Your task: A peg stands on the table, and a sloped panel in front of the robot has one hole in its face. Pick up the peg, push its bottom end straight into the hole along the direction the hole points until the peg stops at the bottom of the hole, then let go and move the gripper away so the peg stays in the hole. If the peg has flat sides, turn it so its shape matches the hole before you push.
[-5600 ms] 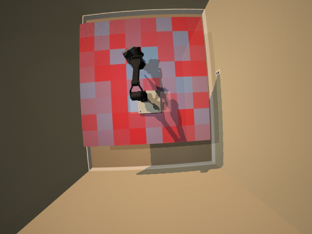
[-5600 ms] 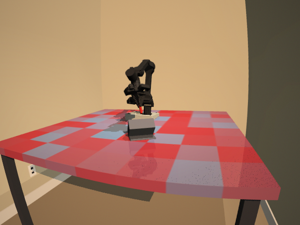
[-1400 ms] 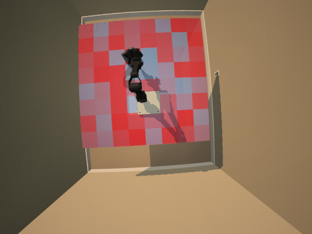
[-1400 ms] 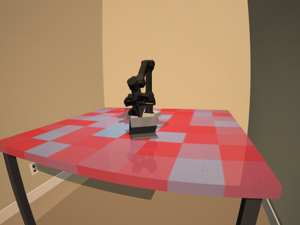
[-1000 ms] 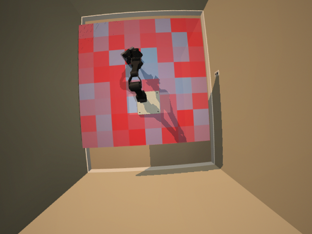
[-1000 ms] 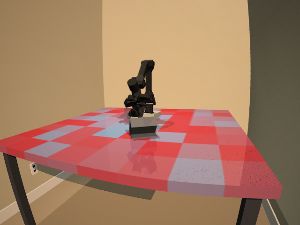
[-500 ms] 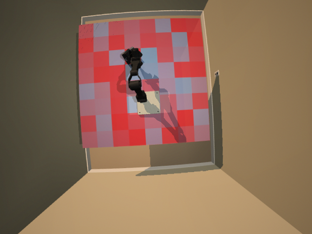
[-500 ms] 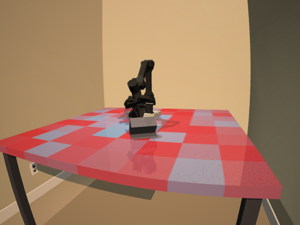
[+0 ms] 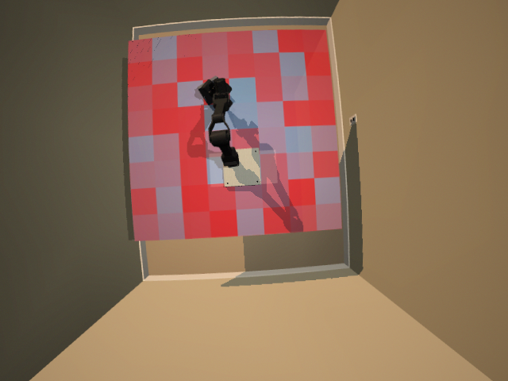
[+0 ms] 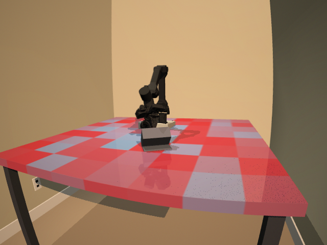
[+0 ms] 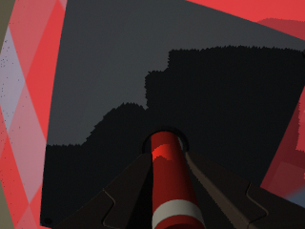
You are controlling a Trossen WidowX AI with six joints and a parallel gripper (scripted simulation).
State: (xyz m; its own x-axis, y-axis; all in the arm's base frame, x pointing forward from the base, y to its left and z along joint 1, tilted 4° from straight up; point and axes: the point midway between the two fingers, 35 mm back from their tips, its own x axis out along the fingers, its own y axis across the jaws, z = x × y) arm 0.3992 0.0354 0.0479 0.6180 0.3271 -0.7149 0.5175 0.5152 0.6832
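End effector [image 10: 147, 126] [image 11: 168, 163]: nearly closed, clamped on the red peg!
Peg [image 11: 172, 176]: between the fingers, far end right at the hole; depth can't be told.
Panel [image 10: 156, 139] [image 11: 105, 62]: dark, sloped, just beyond the fingertips.
Worktop [image 9: 163, 172] [image 10: 219, 166]: checkered, beneath the end effector.

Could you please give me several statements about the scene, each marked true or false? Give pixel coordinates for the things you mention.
1. The pincer [image 11: 168, 163] is shut on the red peg [image 11: 170, 176]. True.
2. The peg is blue all over. False: it is red with a white band.
3. The far end of the peg is at the round hole [image 11: 147, 139] in the dark panel [image 11: 105, 62]. True.
4. The peg stands alone in the hole, with the pincer withdrawn. False: the pincer holds it.
5. The pale base plate [image 9: 246, 178] [image 10: 170, 123] lies under the pincer's fingertips. False: the dark panel does.
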